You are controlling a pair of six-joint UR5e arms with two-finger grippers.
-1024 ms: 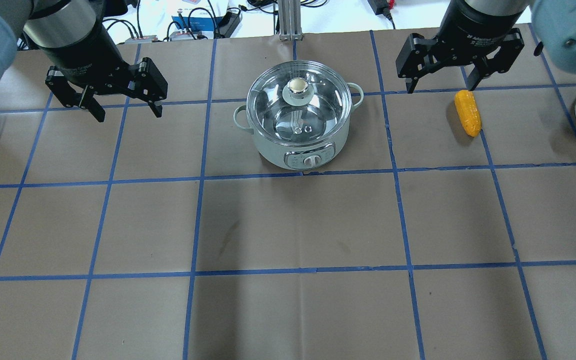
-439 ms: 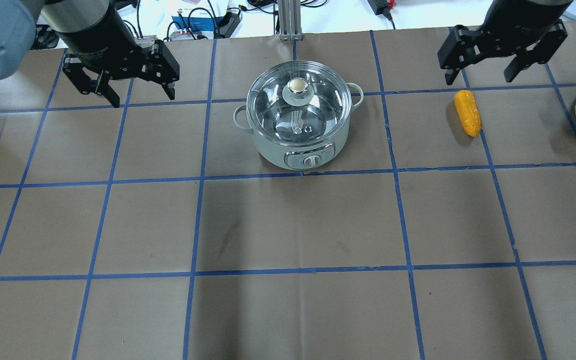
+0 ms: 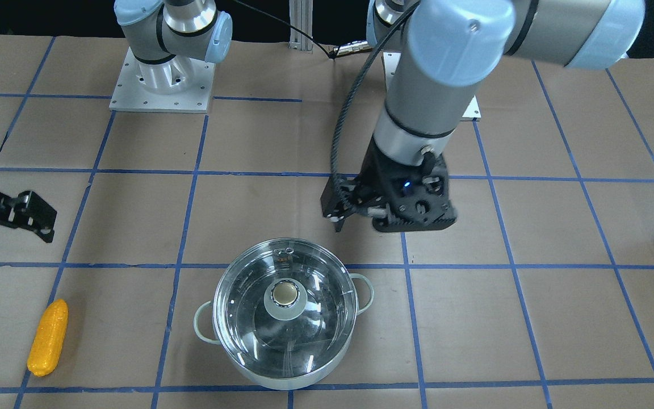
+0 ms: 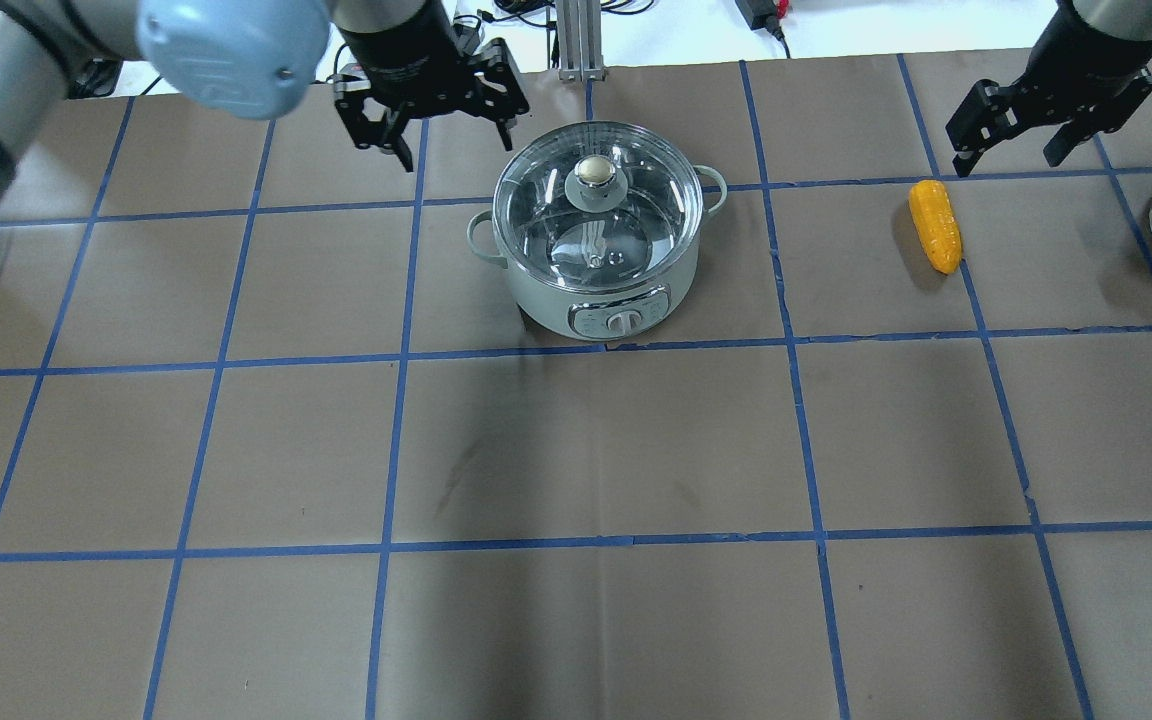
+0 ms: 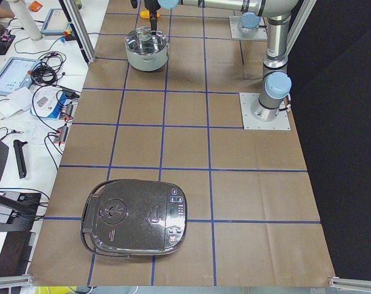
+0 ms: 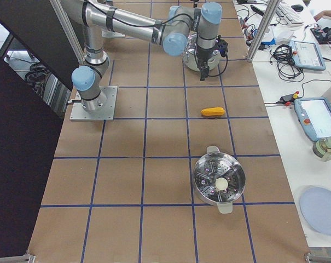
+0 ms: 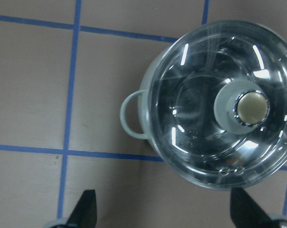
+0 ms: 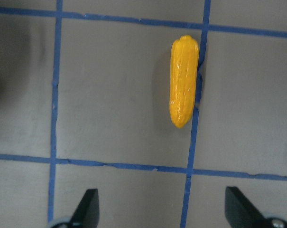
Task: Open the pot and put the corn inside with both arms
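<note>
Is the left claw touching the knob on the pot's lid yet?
Apart. In the left wrist view the left claw is open at the bottom edge, with bare brown table showing between it and the lid knob.

Left gripper and right gripper hover, fingers spread apart

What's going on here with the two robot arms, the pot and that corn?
Nothing is held yet. The pot has its glass lid on, and the corn lies alone on the table, toward the robot's right. The left gripper hovers open just beside the pot, not over the knob. The right gripper hovers open near the corn without touching it. Both look poised to grab.
</note>
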